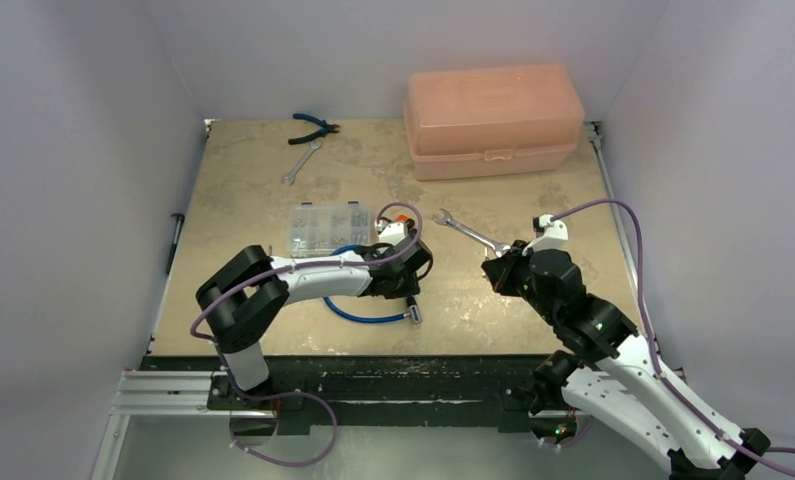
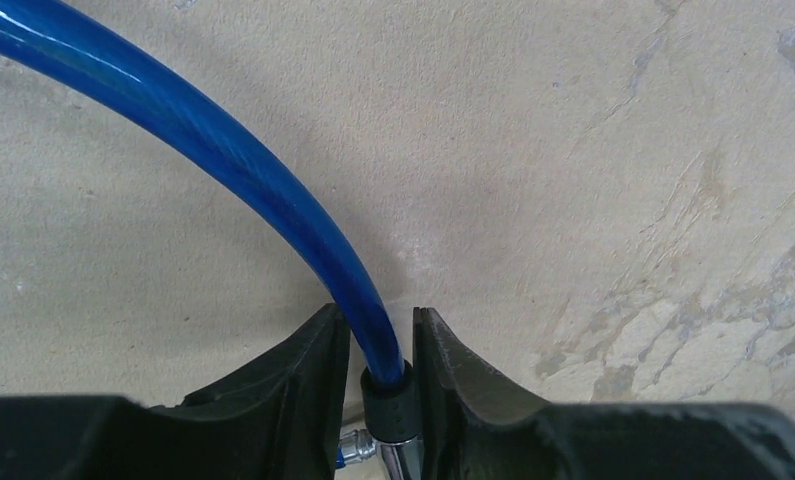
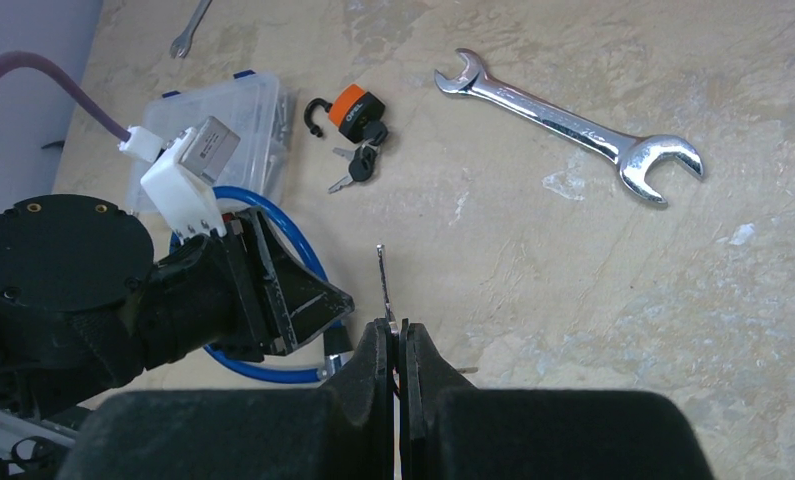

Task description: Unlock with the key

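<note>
My left gripper [image 2: 376, 312] is closing on the black collar [image 2: 391, 400] at the end of a blue cable lock [image 2: 223, 140], low over the table. The cable loops on the table [image 1: 368, 315] under the left wrist. My right gripper [image 3: 395, 325] is shut on the key [image 3: 383, 280]. Its thin metal blade points forward, edge-on, and its head is hidden between the pads. The key hangs in the air just right of the left gripper [image 1: 408, 295]. An orange padlock [image 3: 357, 108] with its shackle swung open lies farther back, with a small key bunch [image 3: 356, 165] at its base.
A large silver wrench [image 3: 573, 125] lies right of the padlock. A clear parts box [image 1: 328, 228] sits behind the left wrist. At the back stand a pink toolbox [image 1: 493, 120], blue-handled pliers [image 1: 313, 128] and a small wrench [image 1: 301, 162].
</note>
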Robot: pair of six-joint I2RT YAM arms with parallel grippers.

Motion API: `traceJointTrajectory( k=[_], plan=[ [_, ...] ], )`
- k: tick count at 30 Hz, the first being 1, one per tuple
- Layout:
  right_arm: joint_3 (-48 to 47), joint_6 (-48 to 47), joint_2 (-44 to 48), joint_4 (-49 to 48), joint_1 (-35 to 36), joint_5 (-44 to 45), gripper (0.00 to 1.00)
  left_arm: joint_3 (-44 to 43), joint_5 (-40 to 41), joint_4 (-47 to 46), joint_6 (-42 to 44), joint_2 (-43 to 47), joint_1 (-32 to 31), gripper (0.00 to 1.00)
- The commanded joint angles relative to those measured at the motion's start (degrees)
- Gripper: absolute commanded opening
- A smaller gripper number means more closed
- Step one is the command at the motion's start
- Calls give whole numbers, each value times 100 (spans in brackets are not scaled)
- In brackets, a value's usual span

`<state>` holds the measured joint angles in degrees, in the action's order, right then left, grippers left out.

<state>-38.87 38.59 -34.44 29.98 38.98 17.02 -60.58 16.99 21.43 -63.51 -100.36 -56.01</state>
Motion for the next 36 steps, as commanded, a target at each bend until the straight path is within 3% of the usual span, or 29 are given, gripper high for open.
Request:
traceJointTrajectory(
  k=[1, 5, 17, 36],
  plan=[
    [11, 26, 25, -120, 10, 22, 0, -58, 66, -286, -142, -83, -28, 27],
    [5, 26, 12, -115, 11, 11, 0, 53, 59, -422, -167, -22, -25, 1],
    [35, -183, -97, -461, 8, -344, 0, 492, 370, -369, -908, 902, 62, 0],
    [564, -168, -592, -2275, 13, -2681, 0, 1651, -299, -1325, -853, 2811, 928, 0]
  ],
)
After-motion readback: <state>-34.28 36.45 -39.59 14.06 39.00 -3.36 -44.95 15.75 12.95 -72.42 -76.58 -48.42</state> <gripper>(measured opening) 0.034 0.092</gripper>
